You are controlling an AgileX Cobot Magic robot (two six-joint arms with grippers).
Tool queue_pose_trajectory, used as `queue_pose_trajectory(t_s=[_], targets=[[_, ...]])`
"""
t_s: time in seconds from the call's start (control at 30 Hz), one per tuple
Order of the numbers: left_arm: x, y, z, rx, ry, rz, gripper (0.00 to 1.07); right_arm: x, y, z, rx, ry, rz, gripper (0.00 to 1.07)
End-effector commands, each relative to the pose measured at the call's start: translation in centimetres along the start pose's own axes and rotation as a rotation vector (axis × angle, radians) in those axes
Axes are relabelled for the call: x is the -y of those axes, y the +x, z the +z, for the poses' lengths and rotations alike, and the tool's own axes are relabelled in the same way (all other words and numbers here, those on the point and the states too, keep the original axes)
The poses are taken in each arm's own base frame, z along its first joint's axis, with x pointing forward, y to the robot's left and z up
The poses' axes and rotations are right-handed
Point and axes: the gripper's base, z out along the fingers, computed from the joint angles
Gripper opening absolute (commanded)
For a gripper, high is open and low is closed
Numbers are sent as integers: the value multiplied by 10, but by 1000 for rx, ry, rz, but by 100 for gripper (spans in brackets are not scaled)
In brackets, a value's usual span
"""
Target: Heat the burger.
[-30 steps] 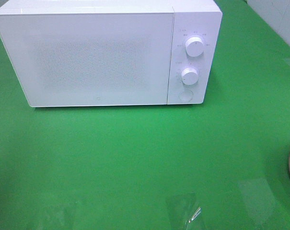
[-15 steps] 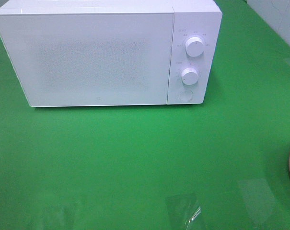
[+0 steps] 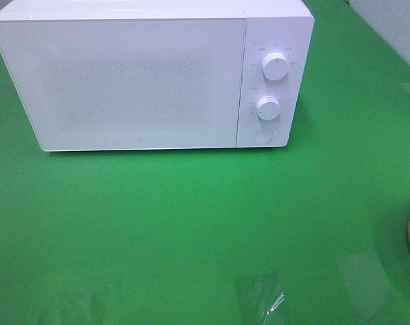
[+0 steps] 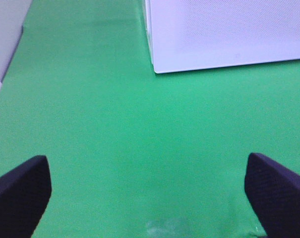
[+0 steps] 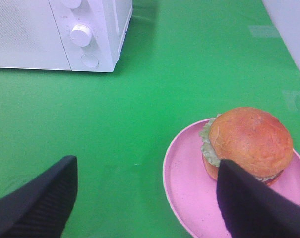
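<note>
Burger (image 5: 248, 141) sits on the pink plate (image 5: 187, 183) at the bench's right edge, just ahead of the right gripper (image 5: 145, 198), whose wide-open jaws hold nothing, so that arm is nearer; the left gripper (image 4: 147, 191) gapes empty too.

A bright green table (image 3: 191, 223) fills the view, glossy with glare; a pale, possibly tiled wall (image 3: 394, 27) beyond.
</note>
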Motion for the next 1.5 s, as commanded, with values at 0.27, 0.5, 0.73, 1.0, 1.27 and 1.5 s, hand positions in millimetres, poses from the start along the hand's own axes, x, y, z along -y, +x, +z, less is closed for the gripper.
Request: queue_pose_trajectory(t_s=[0.27,0.5,0.73,1.0,1.27,1.5], targets=[[1,2,-3,40,-25,-14,98,0,0,-2,29,4,4,76],[1,2,-3,40,-26,-14,98,0,0,-2,29,4,4,76],[1,2,-3,40,-27,-13,98,0,0,-2,29,4,4,76],[1,2,-3,40,-27,-13,98,0,0,-2,29,4,4,76],[1,2,-3,40,-27,-13,98,0,0,-2,29,4,4,76],[1,2,-3,40,-27,-13,98,0,0,-2,29,4,4,76]])
